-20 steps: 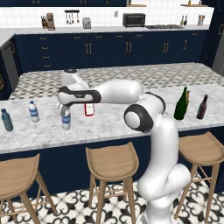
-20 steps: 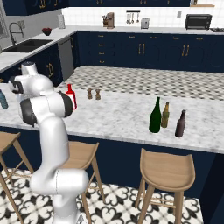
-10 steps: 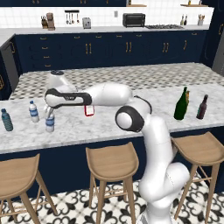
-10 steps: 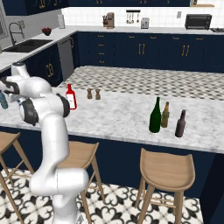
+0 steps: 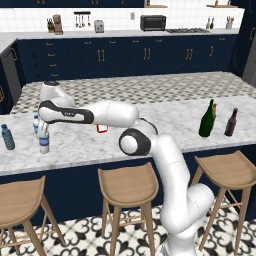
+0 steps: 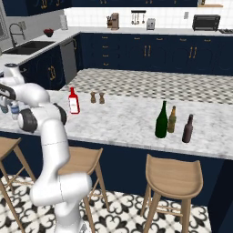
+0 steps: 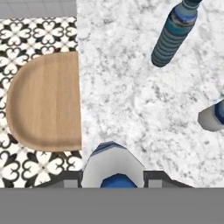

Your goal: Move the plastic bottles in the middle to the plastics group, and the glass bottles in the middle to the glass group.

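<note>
One water bottle (image 5: 44,140) is clamped in my gripper (image 7: 113,183), which has swung it from beside the red bottle (image 6: 73,101) to just beside the teal bottle (image 5: 7,137); I judge release comes next.

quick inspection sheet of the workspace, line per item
surface: marble island counter, dry and uncluttered around the work.
job's things: clear water bottle held upright at the counter's left end, beside the teal-blue bottle and another clear bottle; red bottle mid-counter; green wine bottle standing by the amber bottle and dark brown bottle.
clutter: two brown shakers behind the red bottle.
grippers: hand shut on the clear water bottle.
cables: nothing seen.
surroundings: wooden stools under the counter edge, patterned floor, navy cabinets.
</note>
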